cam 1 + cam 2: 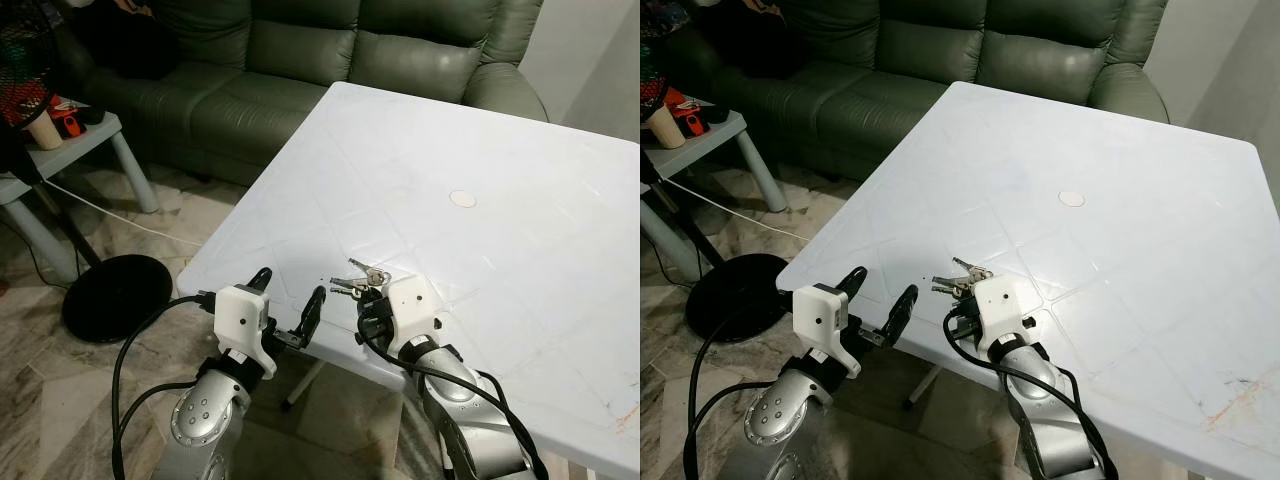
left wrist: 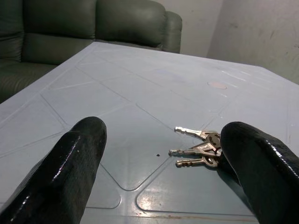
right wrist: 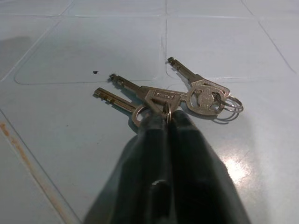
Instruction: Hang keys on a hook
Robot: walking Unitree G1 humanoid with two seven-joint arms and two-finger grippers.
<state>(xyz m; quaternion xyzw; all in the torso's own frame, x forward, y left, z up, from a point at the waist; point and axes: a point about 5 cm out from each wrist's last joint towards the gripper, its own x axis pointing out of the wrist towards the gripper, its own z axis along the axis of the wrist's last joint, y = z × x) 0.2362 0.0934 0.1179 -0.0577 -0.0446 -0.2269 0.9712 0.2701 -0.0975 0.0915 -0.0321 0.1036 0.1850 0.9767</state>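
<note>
A bunch of silver keys (image 3: 187, 95) on a ring lies flat on the white table (image 1: 520, 260), close to its near left corner. My right gripper (image 3: 167, 119) reaches in from the table's near edge, and its two black fingers are pressed together on the heads of the keys by the ring. The keys (image 1: 362, 277) stick out just beyond its white wrist block. My left gripper (image 1: 288, 295) is open at the table's edge, left of the keys and a little above the tabletop. The keys (image 2: 201, 149) lie ahead of it, close to one finger and untouched.
A small round white disc (image 1: 462, 199) lies further in on the table. A green sofa (image 1: 300, 80) stands behind the table. To the left are a light side table (image 1: 70, 140) with small items, a black round fan base (image 1: 115, 295) and cables on the marble floor.
</note>
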